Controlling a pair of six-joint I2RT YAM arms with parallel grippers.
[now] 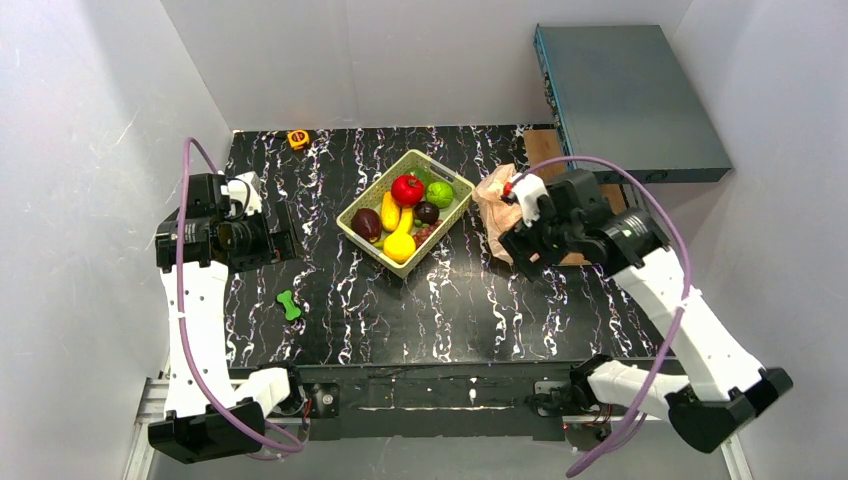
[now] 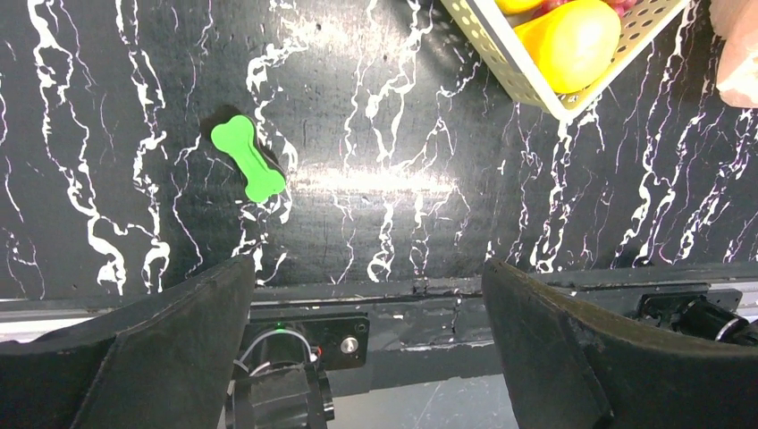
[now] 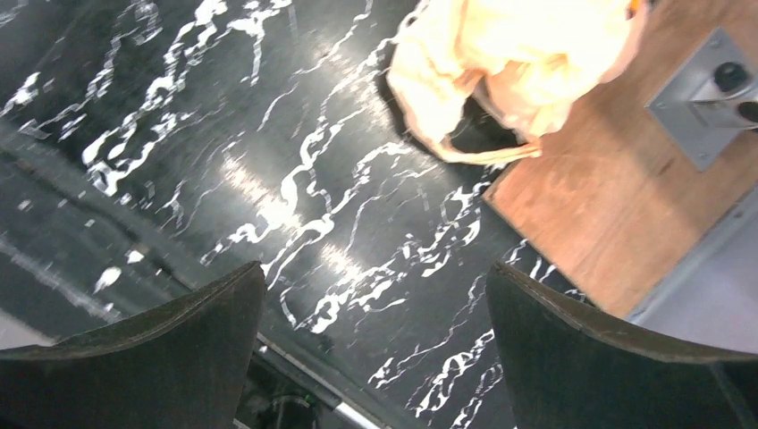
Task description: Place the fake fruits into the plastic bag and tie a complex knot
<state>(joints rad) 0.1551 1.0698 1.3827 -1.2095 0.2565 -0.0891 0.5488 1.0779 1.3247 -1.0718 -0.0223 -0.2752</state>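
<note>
Lying across the whole view is the black desk (image 1: 450,300) with white squiggly lines. A big grey box (image 1: 630,100) sits at its far right corner, and a brown wooden board (image 3: 608,206) lies next to it. The left fingers (image 2: 170,357) hang over the near left part of the desk, spread wide apart and holding nothing. The right fingers (image 3: 608,357) hang over the right part, near the bag, also spread wide and holding nothing. The plastic bag (image 1: 497,195) lies crumpled on the right of the desk, just beside the basket, with one edge reaching the board. The right arm hides part of it, and I cannot tell if anything is inside. The light green basket (image 1: 376,186) stands in the middle of the desk. In it are a yellow-orange citrus (image 1: 399,246), a red apple (image 1: 407,189), a banana (image 1: 390,211), a green lime (image 1: 440,194), two dark plums (image 1: 366,224) and some grapes (image 1: 424,233). A little green bone toy (image 2: 248,158) lies alone on the desk, well apart from the basket.
</note>
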